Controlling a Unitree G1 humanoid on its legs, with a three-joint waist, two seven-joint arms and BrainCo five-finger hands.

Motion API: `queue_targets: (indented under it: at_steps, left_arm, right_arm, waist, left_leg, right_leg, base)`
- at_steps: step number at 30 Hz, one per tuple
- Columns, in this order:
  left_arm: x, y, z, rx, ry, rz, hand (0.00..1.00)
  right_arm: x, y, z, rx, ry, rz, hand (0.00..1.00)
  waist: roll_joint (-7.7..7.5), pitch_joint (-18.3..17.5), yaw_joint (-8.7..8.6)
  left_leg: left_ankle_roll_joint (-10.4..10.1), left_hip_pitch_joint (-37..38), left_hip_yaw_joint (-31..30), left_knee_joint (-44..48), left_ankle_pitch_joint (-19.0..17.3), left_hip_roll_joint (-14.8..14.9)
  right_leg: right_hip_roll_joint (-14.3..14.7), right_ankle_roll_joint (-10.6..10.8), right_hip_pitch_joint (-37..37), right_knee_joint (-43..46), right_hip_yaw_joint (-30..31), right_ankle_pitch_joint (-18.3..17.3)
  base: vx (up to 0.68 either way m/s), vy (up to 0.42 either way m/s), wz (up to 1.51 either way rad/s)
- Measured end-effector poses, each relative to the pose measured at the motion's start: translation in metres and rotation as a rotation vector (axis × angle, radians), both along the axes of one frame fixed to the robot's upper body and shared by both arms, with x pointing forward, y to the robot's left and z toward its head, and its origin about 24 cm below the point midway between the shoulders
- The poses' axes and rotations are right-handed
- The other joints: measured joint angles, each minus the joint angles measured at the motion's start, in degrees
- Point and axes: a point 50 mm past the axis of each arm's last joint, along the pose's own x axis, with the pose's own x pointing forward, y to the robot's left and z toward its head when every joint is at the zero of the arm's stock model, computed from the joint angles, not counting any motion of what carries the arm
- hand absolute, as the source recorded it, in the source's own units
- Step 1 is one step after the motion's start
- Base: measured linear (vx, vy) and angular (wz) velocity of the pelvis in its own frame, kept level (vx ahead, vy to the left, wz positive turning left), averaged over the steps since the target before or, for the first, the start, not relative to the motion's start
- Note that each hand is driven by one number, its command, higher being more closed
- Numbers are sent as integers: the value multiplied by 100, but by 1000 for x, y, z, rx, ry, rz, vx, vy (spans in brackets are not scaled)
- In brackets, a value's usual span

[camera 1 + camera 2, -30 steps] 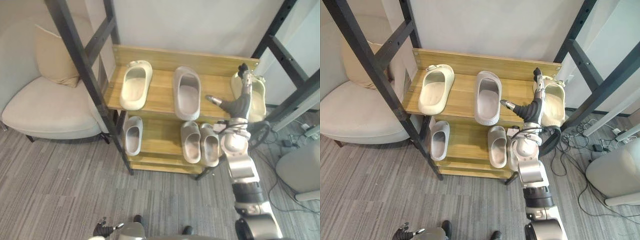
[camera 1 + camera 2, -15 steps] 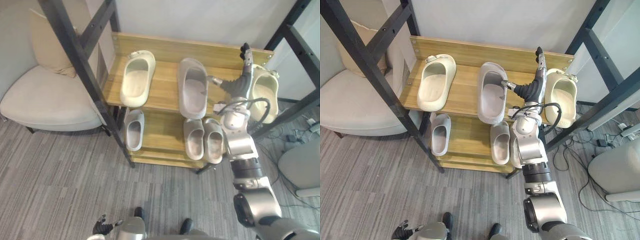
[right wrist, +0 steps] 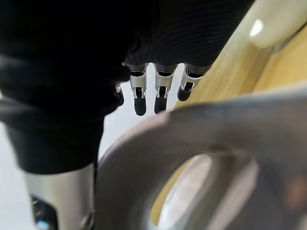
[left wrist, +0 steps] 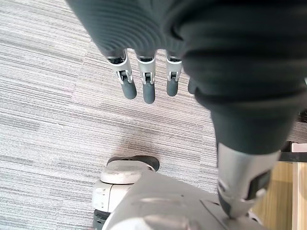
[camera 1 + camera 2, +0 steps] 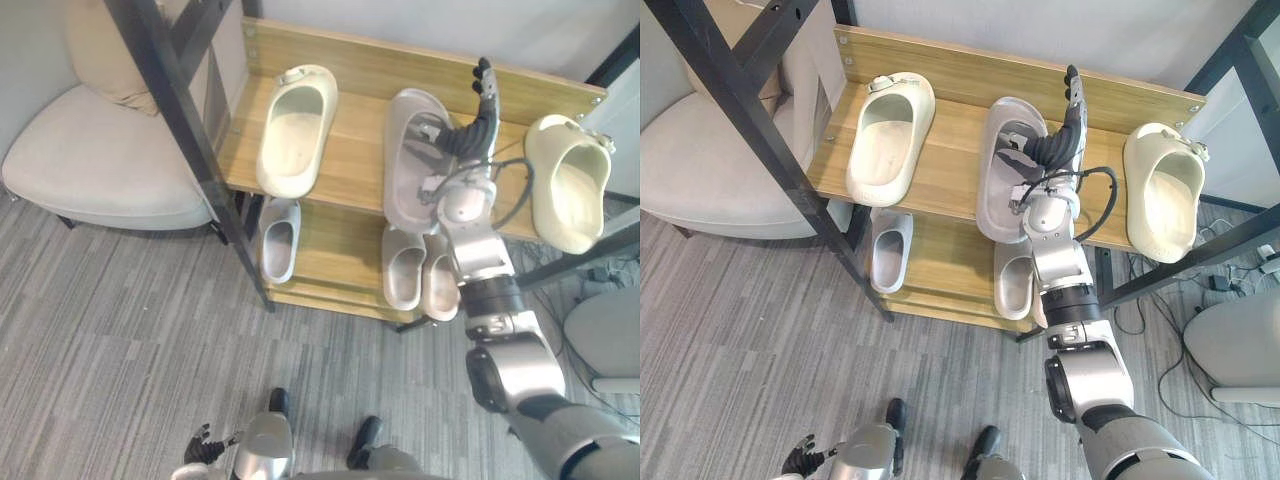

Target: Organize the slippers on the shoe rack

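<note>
Right hand point(image 5: 1052, 150) over the grey slipper point(image 5: 1000, 205), mid top shelf point(image 5: 945, 170): fingers straight, nothing gripped, thumb by its strap point(image 3: 201, 124). We judge the grasp is in hand; next we need fingers curled round the strap before any shift. Left hand point(image 4: 144, 79) hangs relaxed above the floor point(image 4: 48, 96)

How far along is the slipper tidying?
Looks done: a pair of grey slippers lies side by side low on the wooden shoe rack. In hand: the right hand, fingers straight, is at the large grey slipper on top. To do: the left cream slipper and right cream slipper sit far apart, and a small grey slipper lies alone below. The left hand hangs idle.
</note>
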Motion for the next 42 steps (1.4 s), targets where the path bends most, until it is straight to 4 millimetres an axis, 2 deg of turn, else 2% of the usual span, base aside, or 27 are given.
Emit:
queue_targets:
  at_steps: [7, 8, 10, 16, 28, 36, 42]
  left_arm:
    - [2, 0, 0, -11, -8, 27, 0]
    - [2, 0, 0, -9, -9, 30, 0]
    - [5, 1, 0, -3, -10, 42, 0]
    - [5, 1, 0, -7, -12, 49, 0]
    - [6, 3, 1, -4, -13, 51, 0]
    - [5, 3, 0, -5, -10, 50, 0]
    - [-1, 4, -1, -2, 7, 51, 0]
  right_arm:
    - [12, 3, 6, -19, 38, 2, 0]
    - [13, 3, 8, -28, 42, 3, 100]
    - [15, 3, 14, -46, 46, 11, 100]
    - [22, 7, 15, -76, 83, 21, 100]
    - [21, 13, 20, -86, 58, 60, 100]
    - [8, 12, 4, -30, 21, 128, 100]
    - [-13, 14, -20, 36, -12, 166, 100]
  waist:
    - [3, 58, 26]
    - [-4, 62, 31]
    - [-11, 139, 46]
    - [-9, 175, 56]
    - [-82, 212, 37]
    - [-97, 201, 32]
    - [-136, 43, -27]
  left_leg:
    - [-21, -122, -10, 171, -40, 58]
    - [-23, -172, -17, 195, -41, 66]
    - [-24, -198, -20, 241, -40, 77]
    - [-33, -218, -25, 302, -46, 123]
    - [-37, -175, 43, 284, -42, 137]
    - [-42, 24, 141, 138, -4, 111]
    - [-35, 115, 161, 6, 34, 35]
  right_leg:
    - [33, -15, -42, 4, -17, 10]
    - [37, -15, -77, 10, -20, 10]
    - [40, -15, -87, 22, -21, 10]
    - [66, -16, -105, 86, -23, 9]
    - [77, -16, -106, 84, -14, 9]
    - [58, -16, -18, 79, -3, 7]
    - [33, -11, 29, 17, -7, 3]
  base:
    - [-8, -6, -1]
    - [-47, -21, 1]
    - [-47, -18, 1]
    - [-12, -4, 0]
    - [4, -2, -1]
    - [-5, -3, -4]
    - [0, 0, 0]
